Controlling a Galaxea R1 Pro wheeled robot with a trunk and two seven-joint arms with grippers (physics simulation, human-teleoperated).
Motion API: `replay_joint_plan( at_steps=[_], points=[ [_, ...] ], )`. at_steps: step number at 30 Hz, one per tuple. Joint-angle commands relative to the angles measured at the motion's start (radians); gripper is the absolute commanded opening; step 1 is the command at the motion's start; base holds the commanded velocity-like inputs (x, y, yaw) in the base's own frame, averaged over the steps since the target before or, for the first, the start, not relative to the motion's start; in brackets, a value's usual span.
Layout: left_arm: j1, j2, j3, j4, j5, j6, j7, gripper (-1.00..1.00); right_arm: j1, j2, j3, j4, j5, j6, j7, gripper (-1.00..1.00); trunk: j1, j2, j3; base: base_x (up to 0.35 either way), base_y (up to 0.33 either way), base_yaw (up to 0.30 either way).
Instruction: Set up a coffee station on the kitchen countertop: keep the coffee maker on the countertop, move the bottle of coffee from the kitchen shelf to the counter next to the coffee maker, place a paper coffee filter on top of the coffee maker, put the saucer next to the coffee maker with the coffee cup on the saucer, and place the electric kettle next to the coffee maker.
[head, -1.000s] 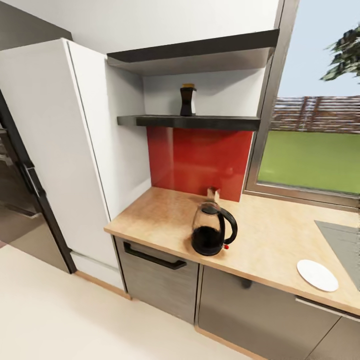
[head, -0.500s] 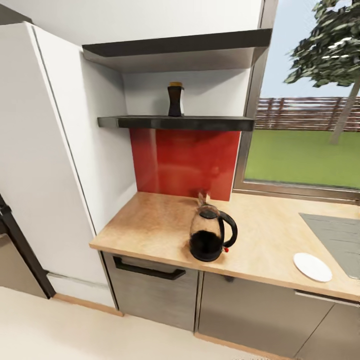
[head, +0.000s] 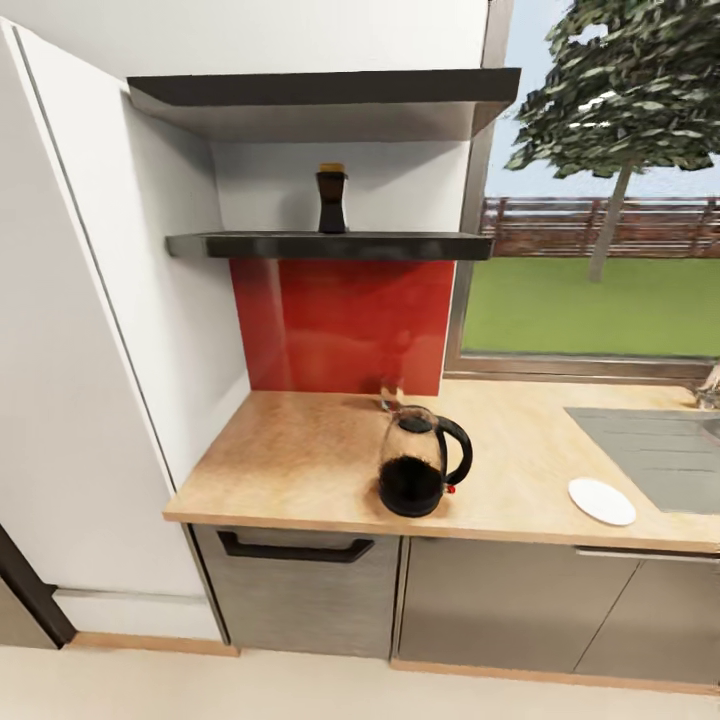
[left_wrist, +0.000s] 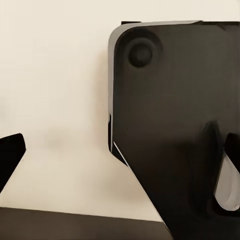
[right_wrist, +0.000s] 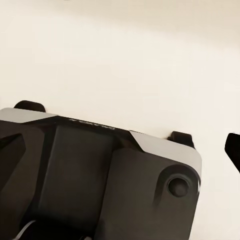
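In the head view the bottle of coffee (head: 331, 199) stands on the dark kitchen shelf (head: 330, 245). Below it, the glass electric kettle (head: 420, 466) sits on the light wood kitchen countertop (head: 290, 460), handle to the right. A small tan piece, likely the paper coffee filter (head: 389, 394), lies behind the kettle by the red backsplash. The white saucer (head: 601, 500) rests near the counter's front edge beside the sink. The coffee maker and the coffee cup are out of view. My left gripper (left_wrist: 120, 150) and right gripper (right_wrist: 120, 147) hang open over the robot's dark base and pale floor, holding nothing.
A steel sink (head: 650, 450) is inset at the counter's right. A tall white cabinet (head: 90, 350) borders the counter on the left. A second shelf (head: 320, 95) hangs above the first. Grey cabinet fronts with a black handle (head: 295, 549) run below.
The whole head view has shifted, so the camera has moved: the counter and shelf now appear more square-on and the dark appliance at left is nearly out of frame. The things themselves stay put.
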Motion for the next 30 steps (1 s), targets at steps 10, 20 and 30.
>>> replay_joint_plan(
  at_steps=[10,20,30],
  points=[
    [0.000,0.001,0.006,0.000,-0.003,-0.002,0.001,1.00,-0.001,0.001,0.008,-0.001,0.005,0.002,0.002,1.00,0.001,-0.002,-0.002,0.000,0.328,-0.149],
    [0.001,0.000,0.005,0.000,-0.003,-0.002,0.001,1.00,-0.001,0.000,0.008,0.000,0.005,0.000,0.000,1.00,0.001,-0.002,-0.002,0.000,0.147,-0.002],
    [0.002,-0.001,0.002,0.001,-0.008,-0.002,0.001,1.00,-0.001,-0.001,0.008,0.000,0.005,0.000,0.000,1.00,0.001,-0.002,-0.002,-0.020,-0.008,0.000]
  ],
)
